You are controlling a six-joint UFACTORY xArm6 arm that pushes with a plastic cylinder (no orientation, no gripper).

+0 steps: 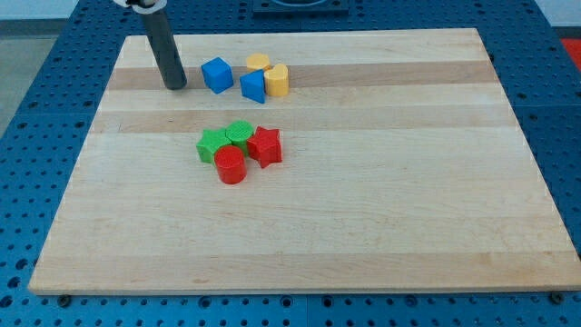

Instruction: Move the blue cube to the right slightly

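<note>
Wooden board [363, 227] is sitting on blue pegboard, my tip [175, 86] standing just left of the blue cube [217, 74].
Bare rod is grasping nothing; the cube is lying near the view's top-left, apparently not yet pushed right.

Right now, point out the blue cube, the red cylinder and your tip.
blue cube [217, 74], camera view, its front face.
red cylinder [231, 165], camera view, its top.
my tip [175, 85], camera view, the rod's very end, left of the blue cube.

A lab bench: a pale wooden board [363, 227] lies on a blue perforated metal table [45, 73].
</note>
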